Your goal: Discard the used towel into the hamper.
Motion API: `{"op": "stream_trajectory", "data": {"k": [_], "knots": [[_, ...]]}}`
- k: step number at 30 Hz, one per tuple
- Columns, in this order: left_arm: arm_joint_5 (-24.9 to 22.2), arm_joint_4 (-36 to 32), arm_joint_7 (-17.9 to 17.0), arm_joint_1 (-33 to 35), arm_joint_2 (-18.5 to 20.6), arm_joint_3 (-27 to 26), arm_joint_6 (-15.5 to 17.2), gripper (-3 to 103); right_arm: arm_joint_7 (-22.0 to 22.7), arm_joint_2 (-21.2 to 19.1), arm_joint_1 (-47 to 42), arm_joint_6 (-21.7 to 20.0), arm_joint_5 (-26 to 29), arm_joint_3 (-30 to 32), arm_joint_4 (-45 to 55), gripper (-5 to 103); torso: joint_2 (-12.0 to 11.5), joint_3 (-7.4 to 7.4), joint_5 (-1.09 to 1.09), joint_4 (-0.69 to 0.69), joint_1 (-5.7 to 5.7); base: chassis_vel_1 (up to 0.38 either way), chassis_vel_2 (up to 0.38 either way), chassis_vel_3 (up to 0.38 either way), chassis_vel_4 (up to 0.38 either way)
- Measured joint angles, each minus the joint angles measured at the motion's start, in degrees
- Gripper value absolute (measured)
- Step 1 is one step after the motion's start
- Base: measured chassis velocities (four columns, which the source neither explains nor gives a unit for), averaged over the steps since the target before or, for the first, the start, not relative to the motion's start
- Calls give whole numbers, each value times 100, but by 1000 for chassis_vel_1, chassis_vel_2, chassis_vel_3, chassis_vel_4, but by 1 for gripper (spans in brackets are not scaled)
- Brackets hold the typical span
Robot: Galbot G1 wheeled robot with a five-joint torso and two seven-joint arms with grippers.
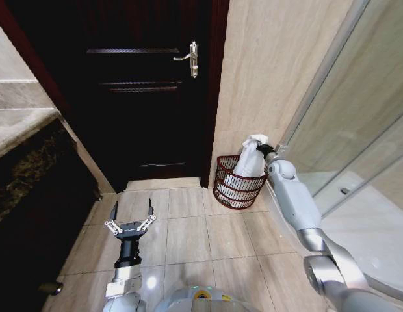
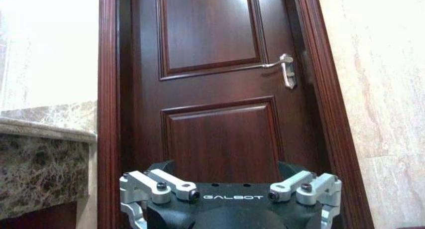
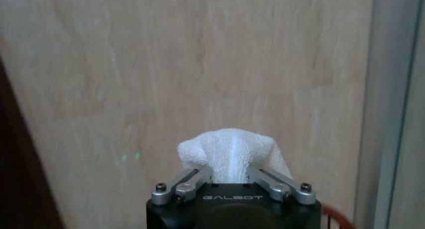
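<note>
Bathroom floor, tiled: towel hung over the hamper, not yet dropped.
Right end effector at two o'clock pinched the towel; left end effector idled, spread, at seven.

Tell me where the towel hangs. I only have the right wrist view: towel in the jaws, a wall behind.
Observer: The towel hangs from the right gripper with its lower end inside the hamper, as the head view shows.
Operator: Say where the hamper stands.
Observer: On the floor tiles against the wall, between the door and the glass shower panel.
Operator: Report the left arm.
Observer: The left gripper is open, low over the floor before the door, well apart from the hamper.
</note>
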Motion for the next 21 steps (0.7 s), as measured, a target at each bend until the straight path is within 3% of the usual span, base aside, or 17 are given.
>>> {"op": "stream_trajectory", "data": {"k": [13, 21], "knots": [[25, -31, -26, 26, 0, 109, -52, 100, -237, 249, 111, -113, -248, -86, -664, 8, -38, -39, -2, 0, 0, 0, 0, 0, 0], [22, -130, -37, 79, 0, 120, -90, 100, -114, 487, 82, -552, -261, -66, -1093, 8, -21, -29, 0, 0, 7, 0, 0, 0, 0]]}}
